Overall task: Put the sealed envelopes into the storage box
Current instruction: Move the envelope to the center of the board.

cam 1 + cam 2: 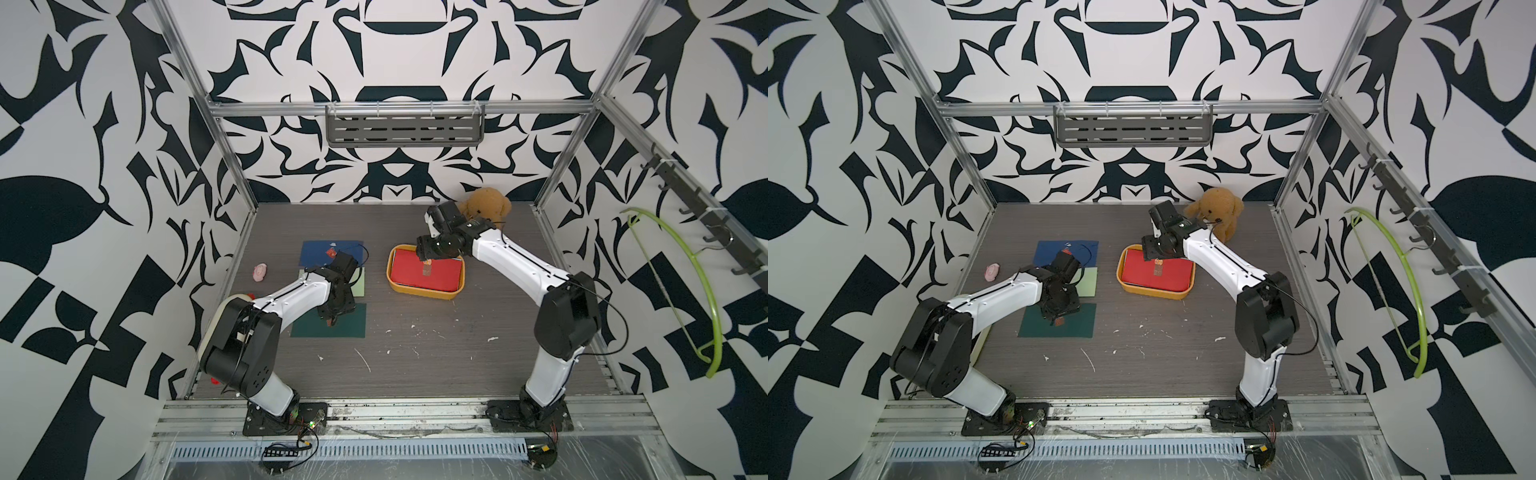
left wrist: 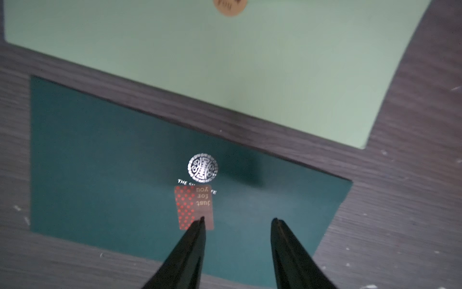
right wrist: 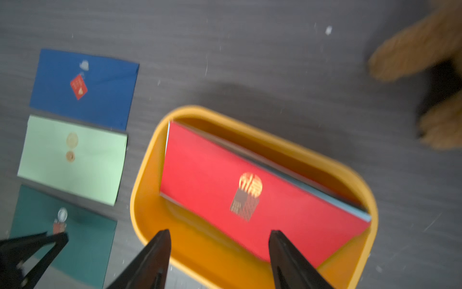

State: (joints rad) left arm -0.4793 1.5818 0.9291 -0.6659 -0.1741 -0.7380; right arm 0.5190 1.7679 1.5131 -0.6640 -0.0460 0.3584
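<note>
Left of centre in a top view, flat on the surface (image 1: 415, 353): dark green envelope (image 1: 353, 330), left claw (image 2: 238, 220) close over it, jaws apart. Better to pinch at an edge, then lift level. Further right: red envelope (image 3: 212, 175) inside storage box (image 3: 145, 180), right claw (image 3: 220, 232) spread above.

- We see the storage box (image 1: 392, 272), a shallow mustard-yellow tub with rounded corners, standing on the table (image 1: 415, 357).
- A red envelope (image 3: 207, 180) with a gold seal lies on top inside it; pale blue edges show beneath.
- Three more lie flat in a column just beside the box, narrowly apart: navy envelope (image 3: 100, 82), light green envelope (image 3: 95, 162), dark green envelope (image 2: 100, 162).
</note>
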